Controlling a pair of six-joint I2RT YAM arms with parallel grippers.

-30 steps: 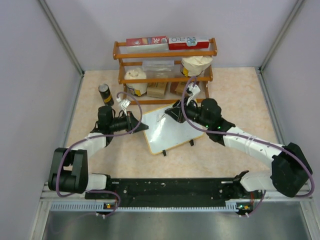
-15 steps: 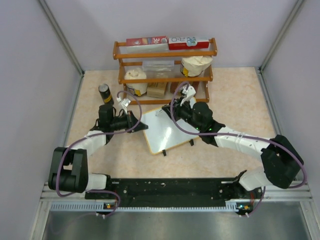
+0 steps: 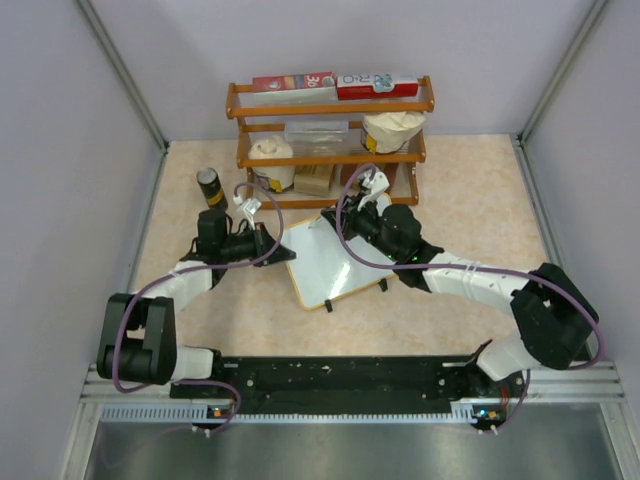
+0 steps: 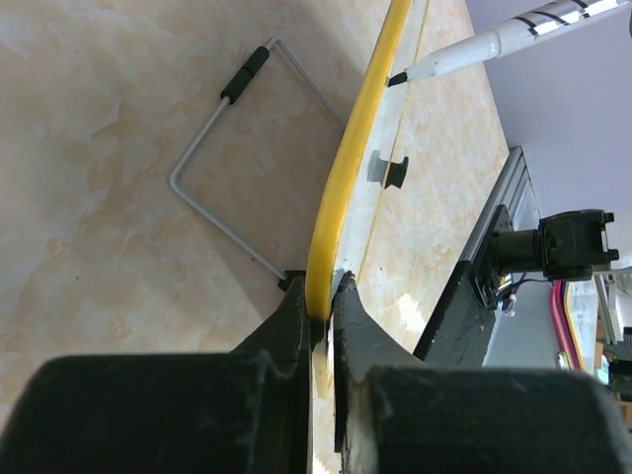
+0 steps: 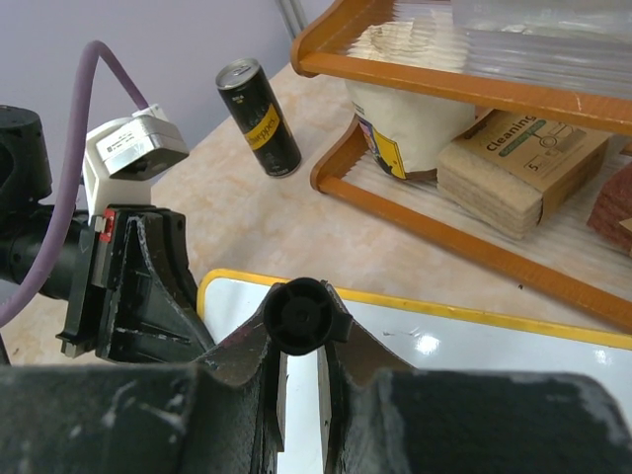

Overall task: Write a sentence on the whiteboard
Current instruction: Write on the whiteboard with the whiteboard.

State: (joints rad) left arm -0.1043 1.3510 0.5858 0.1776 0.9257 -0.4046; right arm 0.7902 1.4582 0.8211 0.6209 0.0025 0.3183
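Note:
The whiteboard point(image 3: 335, 265) lies tilted mid-table, its white face up and its frame yellowish. My left gripper point(image 3: 274, 243) is shut on its left edge; in the left wrist view the jaws point(image 4: 326, 296) pinch the yellow frame point(image 4: 348, 168). My right gripper point(image 3: 347, 222) is shut on a white marker point(image 3: 326, 221), whose tip is at the board's far left corner. The marker point(image 4: 474, 49) points at the frame in the left wrist view. Its black rear end point(image 5: 299, 316) sits between my right fingers above the board point(image 5: 474, 360). No handwritten sentence shows on the board.
A wooden rack point(image 3: 330, 130) with red-and-white boxes, bags and cartons stands just behind the board. A black-and-yellow can point(image 3: 209, 187) stands at the back left, also in the right wrist view point(image 5: 259, 117). A wire stand point(image 4: 222, 158) lies under the board. Walls enclose the table.
My right arm has moved slightly left and kept the marker near the board's far left corner. My left gripper has kept its hold and not moved.

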